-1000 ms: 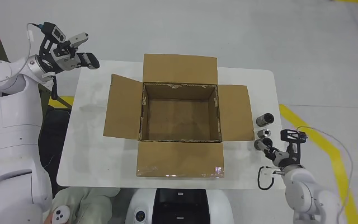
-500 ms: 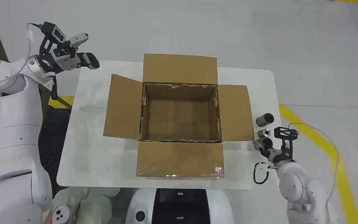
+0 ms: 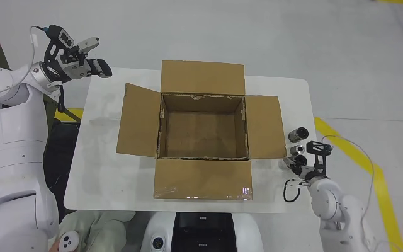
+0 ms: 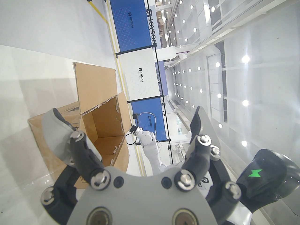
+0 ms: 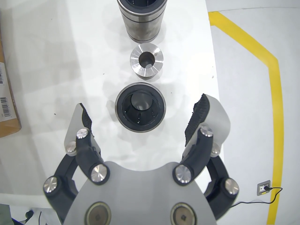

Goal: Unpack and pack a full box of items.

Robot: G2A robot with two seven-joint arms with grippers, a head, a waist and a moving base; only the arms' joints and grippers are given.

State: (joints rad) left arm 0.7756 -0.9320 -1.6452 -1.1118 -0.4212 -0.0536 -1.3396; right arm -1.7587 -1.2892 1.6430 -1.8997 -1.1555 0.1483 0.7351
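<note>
Hovering at four o'clock of the table (image 3: 101,145), the right hand (image 5: 142,104) is spread wide, nothing gripped, its fingers either side of a black-lined metal ring (image 5: 140,107) without touching it. Past that ring, lined up toward three o'clock, sit a small steel collar (image 5: 146,60) and a long metal tube (image 5: 142,8). The cardboard box (image 3: 203,179) sits dead centre, four flaps folded out, bare floor showing. At ten o'clock, off the table corner, the left hand (image 4: 126,113) hangs wide open, holding nothing.
</note>
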